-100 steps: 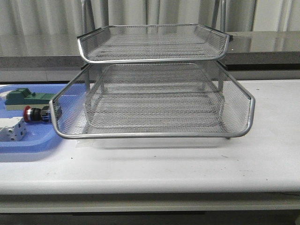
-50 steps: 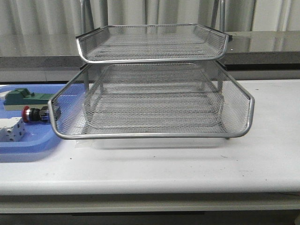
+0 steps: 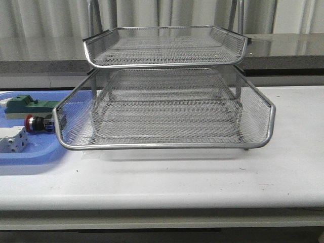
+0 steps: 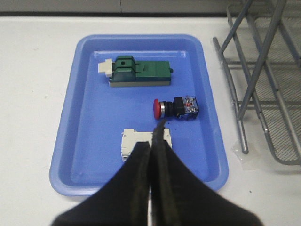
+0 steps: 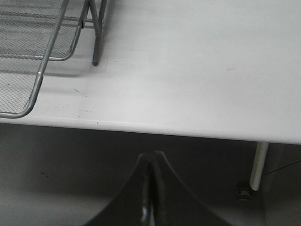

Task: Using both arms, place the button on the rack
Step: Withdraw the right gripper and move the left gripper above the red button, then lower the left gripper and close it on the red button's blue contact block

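Front view: the wire rack (image 3: pixel 167 96) on a white bench (image 3: pixel 202 177), the button (image 3: pixel 38 123) half hidden behind it. The left wrist view shows the button lying in a blue tray (image 4: pixel 84 117). Both grippers' jaws are clenched, empty: left gripper (image 4: pixel 151 141), right gripper (image 5: pixel 149 162).

A: What's behind the white table (image 3: pixel 283 172)?
B: A grey ledge (image 3: pixel 288 50), then pale curtains (image 3: pixel 45 17) hanging in folds.
A: And below?
B: A grey floor (image 5: pixel 56 188) (rather dim), one white table leg (image 5: pixel 257 165).

table (image 3: pixel 202 177): white; holds rack (image 3: pixel 167 109); blue tray (image 3: pixel 30 154) beside it
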Controlling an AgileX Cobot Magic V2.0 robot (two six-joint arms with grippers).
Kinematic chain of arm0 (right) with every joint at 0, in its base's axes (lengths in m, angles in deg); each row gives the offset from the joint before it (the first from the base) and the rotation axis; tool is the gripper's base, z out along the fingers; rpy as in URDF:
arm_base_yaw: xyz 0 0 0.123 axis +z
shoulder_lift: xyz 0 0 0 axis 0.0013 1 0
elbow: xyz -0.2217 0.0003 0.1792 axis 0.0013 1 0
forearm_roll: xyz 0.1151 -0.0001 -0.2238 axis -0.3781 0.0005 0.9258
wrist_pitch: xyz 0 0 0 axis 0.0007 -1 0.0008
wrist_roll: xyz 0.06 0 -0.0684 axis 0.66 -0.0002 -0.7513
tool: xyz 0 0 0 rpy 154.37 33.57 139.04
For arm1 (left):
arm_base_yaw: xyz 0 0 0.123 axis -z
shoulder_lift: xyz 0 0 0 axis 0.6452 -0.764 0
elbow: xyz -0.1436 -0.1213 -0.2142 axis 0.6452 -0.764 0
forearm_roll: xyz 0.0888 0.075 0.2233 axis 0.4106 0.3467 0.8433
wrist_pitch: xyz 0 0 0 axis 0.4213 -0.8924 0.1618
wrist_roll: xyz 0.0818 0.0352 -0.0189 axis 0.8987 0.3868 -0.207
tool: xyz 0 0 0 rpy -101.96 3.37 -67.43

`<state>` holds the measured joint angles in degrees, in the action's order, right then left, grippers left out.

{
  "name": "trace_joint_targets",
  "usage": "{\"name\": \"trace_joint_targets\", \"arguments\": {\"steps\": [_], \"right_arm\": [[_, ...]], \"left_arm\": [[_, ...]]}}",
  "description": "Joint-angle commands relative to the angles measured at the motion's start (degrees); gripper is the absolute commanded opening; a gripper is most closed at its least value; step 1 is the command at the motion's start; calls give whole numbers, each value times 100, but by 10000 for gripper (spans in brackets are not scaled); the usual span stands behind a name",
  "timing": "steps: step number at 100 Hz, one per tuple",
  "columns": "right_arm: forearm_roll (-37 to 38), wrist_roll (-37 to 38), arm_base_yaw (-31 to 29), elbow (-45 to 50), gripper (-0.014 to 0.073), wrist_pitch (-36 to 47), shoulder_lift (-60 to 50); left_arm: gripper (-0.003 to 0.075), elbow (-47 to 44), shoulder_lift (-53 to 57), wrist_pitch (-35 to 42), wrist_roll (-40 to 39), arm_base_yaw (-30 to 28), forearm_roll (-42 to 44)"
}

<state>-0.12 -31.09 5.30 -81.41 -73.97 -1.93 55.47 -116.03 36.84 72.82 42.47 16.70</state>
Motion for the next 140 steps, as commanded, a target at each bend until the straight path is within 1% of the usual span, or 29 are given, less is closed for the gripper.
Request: {"name": "trace_joint_targets", "arguments": {"steps": [1,15,29,34,39,43,45,48,51,53,54,55,56,57,58,60,62,64,65,68,91,100,107,111,119,128,140], "right_arm": [[104,5,-20,-202,-68,344,11],[104,5,-20,-202,-68,344,11],[104,5,-20,-202,-68,344,11],[104,5,-20,-202,-68,344,11],[104,5,-20,-202,-68,344,11],[104,5,-20,-202,-68,344,11],[104,5,-20,-202,-68,344,11],[104,5,-20,-202,-68,344,11],[104,5,-20,-202,-68,344,11],[104,5,-20,-202,-68,344,11],[104,5,-20,-202,-68,344,11],[104,5,-20,-202,-68,344,11],[104,5,-20,-202,-68,344,11],[104,5,-20,-202,-68,344,11],[104,5,-20,-202,-68,344,11],[104,5,-20,-202,-68,344,11],[104,5,-20,-202,-68,344,11],[104,5,-20,-202,-68,344,11],[104,5,-20,-202,-68,344,11],[104,5,-20,-202,-68,344,11],[104,5,-20,-202,-68,344,11],[104,5,-20,-202,-68,344,11],[104,5,-20,-202,-68,344,11],[104,5,-20,-202,-68,344,11],[104,5,-20,-202,-68,344,11],[104,5,-20,-202,-68,344,11],[104,5,-20,-202,-68,344,11]], "left_arm": [[-20,563,-480,62,182,-20,-44],[-20,1056,-1205,-86,225,-20,-44],[-14,1319,-1574,-122,345,-20,-76],[11,1362,-1618,-149,422,-20,-76],[60,1418,-1637,-207,545,-20,-81],[120,1434,-1637,-248,653,-20,-81],[171,1447,-1637,-261,718,-20,-81],[215,1462,-1637,-289,776,-20,-81],[300,1496,-1637,-340,788,-20,-81],[337,1513,-1643,-375,788,-20,-81],[376,1514,-1643,-386,788,-20,-81],[395,1514,-1643,-400,788,-20,-71],[437,1514,-1643,-400,788,-20,-70],[458,1514,-1643,-400,788,-20,-61],[499,1514,-1643,-400,788,-20,-61],[540,1514,-1643,-410,788,-20,-61],[615,1514,-1643,-411,788,-20,-61],[648,1514,-1643,-411,788,-20,-61],[677,1514,-1643,-411,788,-20,-61],[723,1514,-1652,-411,788,-20,-61],[621,1514,-1667,-277,788,-20,-133],[598,1514,-1667,-53,788,-20,-187],[596,1514,-1667,244,811,-20,-187],[596,1540,-1686,369,1000,-20,-203],[596,1740,-1816,321,1355,-20,-242],[596,2102,-2086,103,1859,-20,-374],[596,2762,-2638,-406,2764,-20,-633]]}}
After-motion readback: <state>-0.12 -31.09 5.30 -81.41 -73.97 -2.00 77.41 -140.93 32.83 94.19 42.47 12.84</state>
